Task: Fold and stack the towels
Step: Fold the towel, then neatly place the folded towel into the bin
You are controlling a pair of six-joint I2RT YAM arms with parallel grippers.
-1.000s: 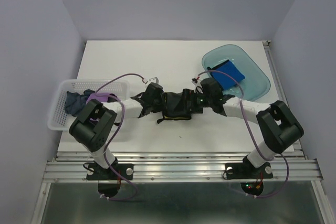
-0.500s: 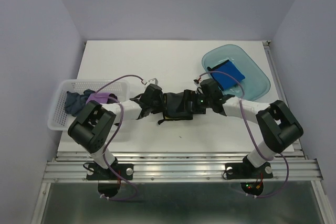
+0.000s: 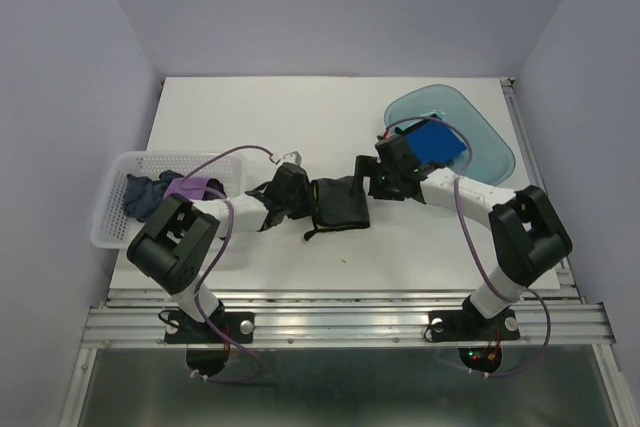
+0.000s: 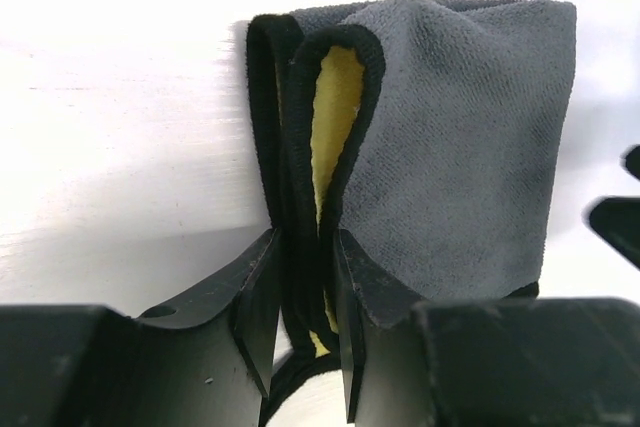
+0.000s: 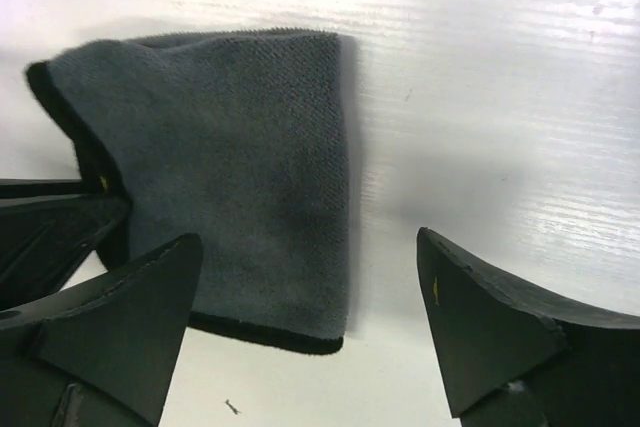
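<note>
The left fingers [image 4: 250, 297] pinch the black-edged rim of the folded grey towel [image 4: 460, 127] lying on the white surface [image 3: 250, 117]. The right fingers [image 5: 490, 327] stand wide apart over its other edge, holding nothing.

Looks white and matte: a table [image 3: 300, 117]. Carries a folded dark grey towel [image 3: 338, 205] with black edging near the middle, flat on the surface. Holds a white mesh basket [image 3: 112, 230] at the left edge and a clear teal tray [image 3: 490, 147] at the far right, both apart from the towel.
</note>
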